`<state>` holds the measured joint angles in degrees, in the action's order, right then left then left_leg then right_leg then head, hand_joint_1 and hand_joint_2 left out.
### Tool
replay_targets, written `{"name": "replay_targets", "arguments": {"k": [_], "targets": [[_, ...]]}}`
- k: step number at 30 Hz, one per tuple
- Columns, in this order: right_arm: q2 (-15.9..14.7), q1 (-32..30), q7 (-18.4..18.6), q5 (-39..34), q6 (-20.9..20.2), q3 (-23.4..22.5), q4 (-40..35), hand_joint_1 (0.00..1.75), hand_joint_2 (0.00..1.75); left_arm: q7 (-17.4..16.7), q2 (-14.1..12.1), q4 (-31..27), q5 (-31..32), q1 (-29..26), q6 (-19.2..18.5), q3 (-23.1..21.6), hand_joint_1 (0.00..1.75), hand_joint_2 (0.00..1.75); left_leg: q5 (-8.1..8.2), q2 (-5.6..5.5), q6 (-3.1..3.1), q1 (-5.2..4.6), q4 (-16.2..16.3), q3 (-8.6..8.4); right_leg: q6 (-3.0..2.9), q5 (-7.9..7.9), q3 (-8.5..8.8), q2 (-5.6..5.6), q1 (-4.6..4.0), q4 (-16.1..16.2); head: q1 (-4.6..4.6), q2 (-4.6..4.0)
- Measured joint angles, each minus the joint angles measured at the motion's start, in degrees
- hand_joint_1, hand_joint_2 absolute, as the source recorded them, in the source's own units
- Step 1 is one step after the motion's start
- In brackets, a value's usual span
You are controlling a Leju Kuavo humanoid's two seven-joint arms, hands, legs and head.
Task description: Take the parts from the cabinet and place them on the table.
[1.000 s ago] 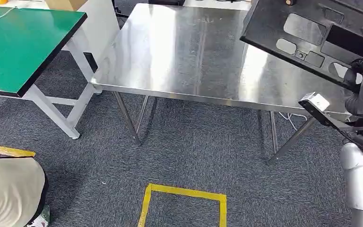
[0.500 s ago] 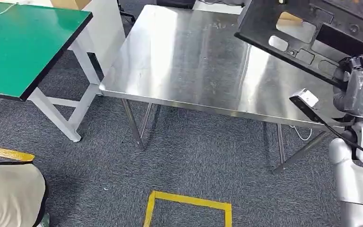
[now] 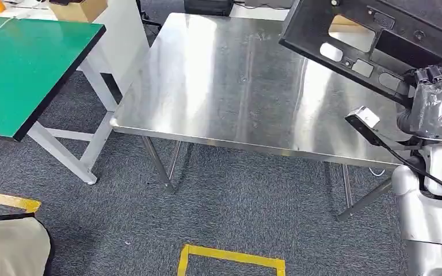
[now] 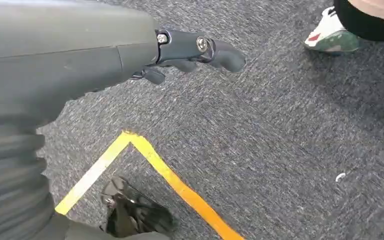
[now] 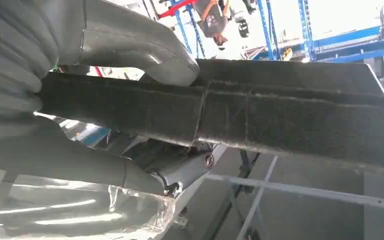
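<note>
- Right hand: grasps the edge of a black panel, its thumb and fingers on opposite faces of the panel's edge.
- Panel: flat, with cut-outs, held tilted in the air above the far right part of the steel worktop; not resting on it.
- Left hand: hangs over grey carpet, fingers open, grasping nothing.
- Green table stands left of the worktop, apart from it.
- Yellow tape marks the carpet.
</note>
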<state>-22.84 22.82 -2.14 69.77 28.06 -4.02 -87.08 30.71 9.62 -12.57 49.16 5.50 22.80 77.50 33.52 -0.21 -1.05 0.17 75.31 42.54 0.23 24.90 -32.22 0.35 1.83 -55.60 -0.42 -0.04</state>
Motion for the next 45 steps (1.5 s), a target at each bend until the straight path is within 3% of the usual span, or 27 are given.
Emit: {"name": "replay_targets", "arguments": {"k": [1,2,4,5,8,9,10,11,13,15,17,19,20,22,24,26,27,29,31,33,35,36,39,40,41,43,45], "targets": [[0.00,-0.01,0.00,-0.02,0.00,0.05,0.15,1.75,1.75,-0.02,0.00,0.00,0.02,-0.07,0.02,0.02,0.00,1.75,-1.51,0.00,-0.07,0.04,-1.71,0.18,0.07,0.44,0.61,0.10,-0.03,0.00,0.00,0.00],[0.00,0.00,0.00,-0.05,0.02,0.11,0.24,1.75,1.75,-0.02,-0.02,0.00,0.02,-0.11,0.00,0.02,0.00,1.75,-4.78,-0.02,-0.43,0.00,-5.60,-0.83,0.16,0.93,1.37,0.18,-0.18,0.02,-0.04,0.00],[0.00,0.03,-0.02,-0.11,0.04,0.13,0.24,1.75,1.75,-0.02,-0.07,-0.02,0.07,-0.12,0.02,0.02,0.00,1.75,-12.70,-0.06,-2.21,-0.49,-15.99,-4.43,0.25,1.83,2.81,0.22,-0.45,0.17,-0.02,0.02],[0.07,0.04,-0.02,-0.13,0.13,0.15,0.35,1.75,1.75,-0.05,-0.44,-0.02,0.07,-0.10,0.05,0.02,0.00,1.75,-12.46,0.03,-3.05,-0.81,-17.42,-5.05,0.53,2.23,3.20,0.28,-0.56,0.25,0.24,0.00],[0.04,0.02,-0.04,-0.18,0.31,0.26,0.48,1.75,1.75,-0.05,-0.35,0.02,0.15,-0.10,0.05,0.00,0.00,1.75,-11.65,-0.07,-3.69,-1.33,-17.72,-5.45,1.43,2.76,3.27,0.41,-0.47,0.67,0.13,0.00],[-0.04,0.11,-0.09,-0.18,0.33,0.26,0.46,1.75,1.75,-0.04,-0.37,0.02,0.04,-0.10,0.05,0.02,0.00,1.75,-11.76,-0.07,-4.24,-1.46,-18.55,-6.64,1.66,2.76,3.77,0.40,-0.87,1.53,0.02,0.00],[-0.20,-0.08,-0.11,-0.18,0.37,0.26,0.44,1.75,1.75,-0.04,-0.33,0.02,0.07,-0.15,0.05,0.02,0.00,1.75,-12.53,0.03,-4.40,-0.60,-20.62,-8.06,1.62,3.16,3.64,0.08,-0.84,1.00,0.21,0.00],[-0.33,0.25,-0.11,-0.18,0.39,0.24,0.48,1.75,1.75,-0.02,-0.20,0.04,0.09,-0.14,0.05,0.02,0.00,1.75,-12.51,0.04,-4.67,-0.83,-21.32,-8.92,1.42,4.14,2.47,-0.06,-0.91,-1.44,0.42,0.00],[-0.44,0.42,-0.11,-0.22,0.50,0.22,0.59,1.75,1.75,-0.05,-0.22,0.04,0.09,-0.06,0.05,0.02,0.00,1.75,-12.14,0.04,-4.90,-0.88,-21.35,-9.33,1.05,7.07,-2.88,-0.03,-0.63,-10.66,0.48,0.00],[-0.44,-0.10,-0.11,-0.20,0.50,0.24,0.87,1.75,1.75,-0.04,-0.17,0.07,0.15,-0.08,0.02,0.02,0.00,1.75,-11.50,-0.13,-4.79,-0.95,-21.27,-9.65,1.60,8.40,-8.26,-0.05,-0.33,-17.68,0.48,0.00],[-0.46,-0.28,-0.11,-0.18,0.52,0.24,1.01,1.75,1.75,-0.04,-0.04,0.15,0.15,-0.10,0.02,0.02,0.00,1.75,-10.72,-0.33,-4.37,-0.88,-21.07,-10.33,3.30,4.53,-7.92,-0.12,0.14,-13.37,0.50,0.00],[-0.55,-0.16,-0.11,-0.20,0.52,0.22,1.01,1.75,1.75,-0.05,0.04,0.24,0.15,-0.10,0.02,0.02,0.00,1.75,-9.34,-0.46,-3.44,-0.69,-19.70,-10.70,4.98,-1.17,-3.65,-0.61,0.79,-2.44,0.55,0.00],[-0.48,-0.13,-0.11,-0.20,0.55,0.24,1.16,1.75,1.75,-0.04,-0.09,0.22,0.15,-0.13,0.00,0.02,0.00,1.75,-8.45,-0.47,-2.87,-1.16,-18.68,-10.34,4.77,-1.70,-2.94,-1.25,0.76,-0.74,0.79,0.00],[-0.57,-0.57,-0.07,-0.33,0.74,0.22,1.18,1.75,1.75,0.00,-0.17,0.26,0.35,-0.12,-0.15,0.02,0.00,1.75,-7.35,-0.48,-2.59,-1.36,-17.97,-10.18,2.79,-1.17,-2.50,-0.49,0.37,-0.88,0.57,0.00],[-0.66,-0.99,0.02,-0.46,0.83,0.09,1.14,1.75,1.75,0.02,-0.20,0.26,0.42,-0.13,-0.48,0.02,0.00,1.75,-7.15,-0.29,-2.45,-1.08,-17.85,-10.26,2.08,-1.00,-2.46,-0.33,0.38,-0.94,0.59,0.00],[-0.98,-1.43,0.09,-0.61,0.90,-0.04,0.81,1.75,1.75,0.04,-0.28,0.26,0.48,-0.13,-0.68,0.02,0.00,1.75,-5.54,-0.20,-1.59,-0.66,-15.30,-9.65,1.26,-0.66,-1.63,-0.12,0.83,-0.88,0.44,0.00],[-1.07,-1.67,0.11,-0.77,0.92,-0.17,0.63,1.75,1.75,0.06,-0.26,0.26,0.50,-0.13,-0.72,0.00,0.00,1.75,-3.65,-0.10,-1.11,-0.47,-11.69,-7.94,0.95,-0.43,-1.32,-0.13,0.76,-0.88,0.35,0.00],[-1.09,-2.01,0.15,-1.07,0.92,-0.39,0.55,1.75,1.75,0.13,-0.28,0.26,0.53,-0.13,-0.85,0.00,0.00,1.75,0.27,-0.03,-0.48,0.08,-1.63,-2.25,0.43,-0.01,-0.85,-0.10,0.49,-0.88,0.35,0.00],[-1.38,-2.63,0.18,-1.44,0.70,-0.52,0.55,1.75,1.75,0.17,-0.26,0.28,0.52,-0.15,-1.07,0.00,0.00,1.75,-0.61,-0.02,-0.53,0.26,1.09,0.41,0.49,0.47,-0.38,0.04,0.27,-0.88,0.35,0.00],[-1.99,-2.91,0.46,-1.75,0.00,-1.05,0.66,1.75,1.75,0.46,-0.28,0.28,0.59,-0.16,-1.55,-0.02,0.00,1.75,-6.04,-0.04,-1.31,0.19,-6.01,-1.94,0.58,0.97,0.39,0.20,0.03,-0.86,0.33,0.00],[-2.25,-2.87,0.59,-1.97,0.02,-1.77,1.45,1.75,1.75,0.48,-0.48,0.28,0.68,-0.16,-1.81,-0.04,0.00,1.75,-11.07,-0.10,-3.21,-0.40,-16.03,-6.29,0.70,1.39,1.07,0.21,0.05,-0.62,0.39,0.00],[-2.21,-2.61,0.57,-1.92,0.15,-2.16,2.67,1.75,1.75,0.30,-0.61,0.31,0.70,-0.14,-1.81,-0.04,0.00,1.75,-9.97,0.42,-3.41,-0.61,-16.81,-6.91,1.06,1.60,1.23,0.27,-0.72,-0.58,0.50,0.00],[-2.23,-1.90,0.26,-1.84,0.48,-2.80,6.45,1.75,1.75,0.15,-0.70,0.31,0.74,-0.09,-1.70,-0.04,0.00,1.75,-9.54,0.56,-3.98,-1.14,-17.15,-7.03,1.85,1.69,1.60,0.20,-0.29,0.22,0.35,0.00],[-2.41,-1.50,-0.07,-2.17,0.52,-2.97,7.85,1.75,1.75,0.13,-0.70,0.31,0.72,-0.09,-1.70,-0.07,0.00,1.75,-10.23,0.56,-4.42,-1.05,-19.08,-8.60,2.20,1.70,1.72,0.17,-1.02,0.63,0.37,0.00],[-2.40,-0.78,-1.10,-3.13,0.61,-3.08,9.69,1.75,1.75,0.13,-0.61,0.31,0.59,-0.14,-1.68,-0.07,0.00,1.75,-10.91,0.61,-4.23,-0.74,-20.43,-9.43,2.12,1.97,1.33,-0.17,-0.63,-0.64,0.72,0.00],[-2.40,1.20,-2.63,-5.47,0.63,-3.23,13.23,1.75,1.75,0.15,-0.59,0.33,0.57,-0.08,-1.70,-0.04,0.00,1.75,-11.04,0.67,-4.97,-0.85,-20.83,-9.80,1.32,4.92,-2.43,-0.13,-0.60,-7.57,0.70,0.00],[-2.27,1.41,-3.36,-6.80,0.66,-3.23,16.80,1.75,1.75,0.17,-0.59,0.33,0.50,0.00,-1.79,-0.04,0.00,1.75,-10.65,0.45,-4.99,-0.91,-20.79,-9.93,1.57,7.55,-8.40,-0.13,-0.29,-16.92,0.68,0.00]]}}
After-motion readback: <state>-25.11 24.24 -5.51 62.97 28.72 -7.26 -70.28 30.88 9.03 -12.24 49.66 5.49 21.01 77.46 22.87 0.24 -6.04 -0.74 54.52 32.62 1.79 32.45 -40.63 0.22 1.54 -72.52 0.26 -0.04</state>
